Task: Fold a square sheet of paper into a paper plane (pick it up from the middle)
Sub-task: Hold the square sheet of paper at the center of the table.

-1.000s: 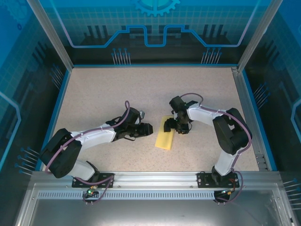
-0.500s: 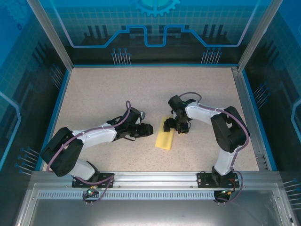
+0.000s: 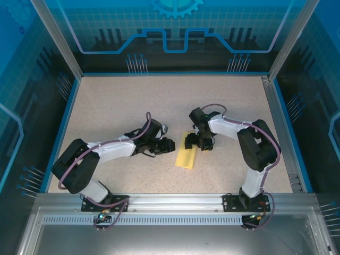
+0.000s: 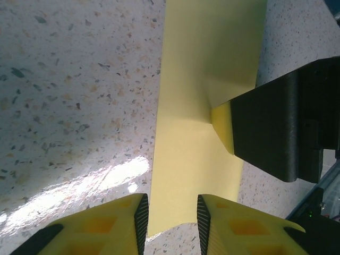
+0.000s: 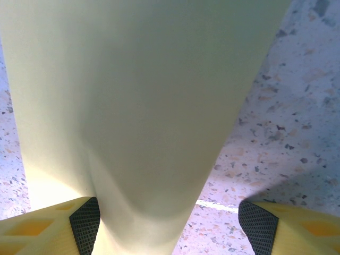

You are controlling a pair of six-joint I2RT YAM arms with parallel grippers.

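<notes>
Left pincer [image 4: 171, 212]: narrowed to a small gap, nothing gripped, slid in toward the paper's edge.
Right pincer [image 5: 169, 223]: wide, straddling the paper, one tip pressing down.
Sheet of paper [image 3: 186, 157]: folded strip, flat on bench [image 3: 117, 106] between both.
Meaning: probably next crease.

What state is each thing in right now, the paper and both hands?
paper: folded into a narrow strip, lying on the table.
left hand: narrowly open, fingertips above the table just short of the paper's edge, not clamped on it.
right hand: wide open, one fingertip pressing down on the paper.
</notes>
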